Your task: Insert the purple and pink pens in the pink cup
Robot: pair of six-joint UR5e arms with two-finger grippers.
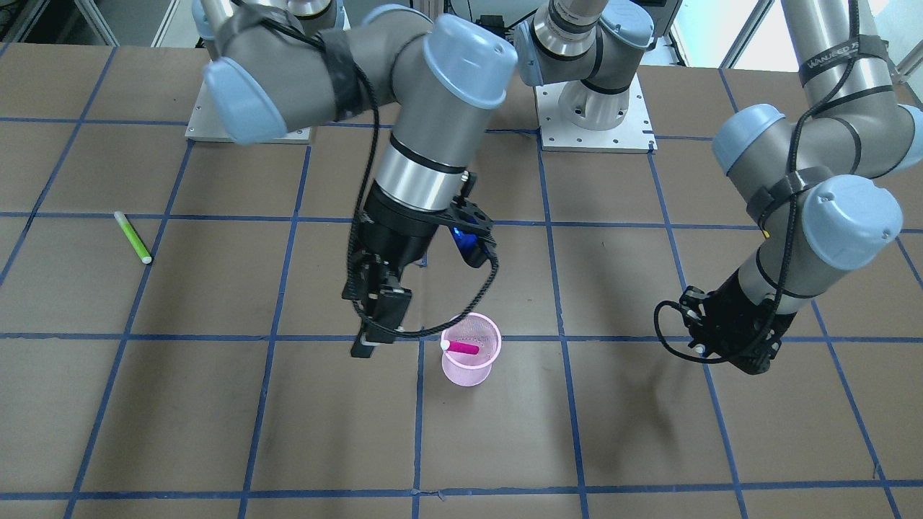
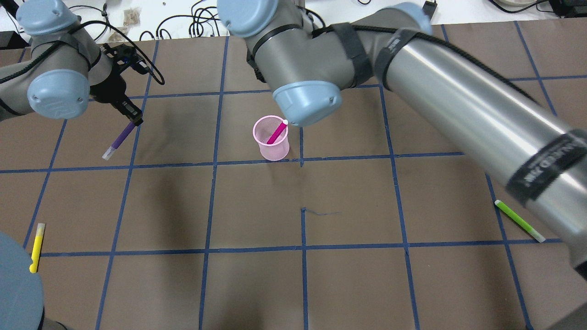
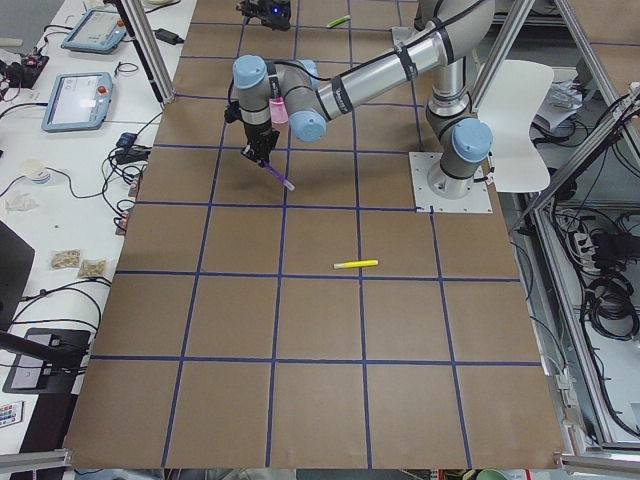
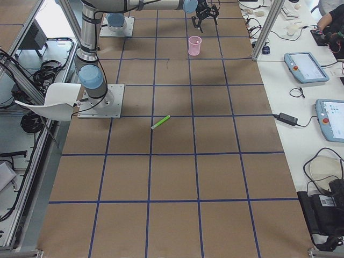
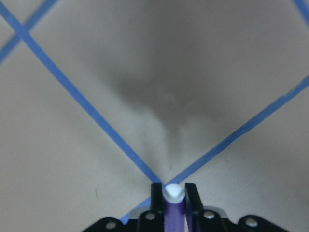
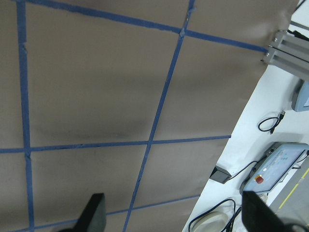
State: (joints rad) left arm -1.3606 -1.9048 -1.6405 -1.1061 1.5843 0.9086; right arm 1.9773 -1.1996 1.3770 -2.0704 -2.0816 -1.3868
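The pink mesh cup stands upright near the table's middle, and it also shows in the overhead view. The pink pen leans inside it, white tip at the rim. My right gripper hangs high above the table; the right wrist view shows its fingers wide apart and empty. My left gripper is shut on the purple pen, which hangs tilted above the table well to the left of the cup in the overhead view. The left wrist view shows the pen between the fingers.
A green pen lies on the robot's right side, also seen in the front-facing view. A yellow pen lies near the robot on its left side. The right arm's large links reach over the table behind the cup.
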